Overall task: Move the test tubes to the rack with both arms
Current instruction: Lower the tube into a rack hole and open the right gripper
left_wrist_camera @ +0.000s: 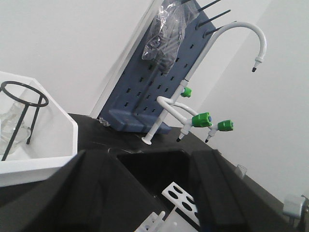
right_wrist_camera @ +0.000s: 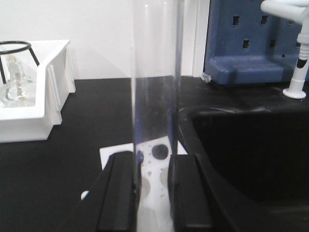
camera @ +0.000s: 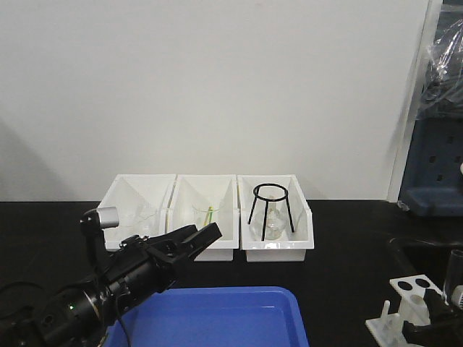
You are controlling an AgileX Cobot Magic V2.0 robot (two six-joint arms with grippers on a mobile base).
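One black table [camera: 347,246] fills the lower half of the front view, with a blue tray [camera: 217,318] at the bottom centre and three white bins [camera: 206,253] side by side at mid-frame; the right-hand bin holds a black tripod [camera: 271,210]. From the lower left the left arm [camera: 108,289] reaches toward the centre, its gripper [camera: 202,235] above the tray's far edge. In its wrist view the jaws stand parted with nothing between them, and the rack [left_wrist_camera: 178,198] shows through the gap at the bottom. A black sink [right_wrist_camera: 251,154] takes the right half of the right wrist view. The rack is a small white block with round holes on top, at the lower right of the front view [camera: 416,288] on the table. In the right wrist view the right gripper [right_wrist_camera: 152,193] is clenched on one tube [right_wrist_camera: 155,72] at the centre of the frame. That tube stands upright, clear and straight-walled, running from the top edge down between the dark fingers [right_wrist_camera: 118,193], with the rack's white top showing just behind and through its glass. Its lower end is out of frame, so I cannot tell whether it touches the rack.
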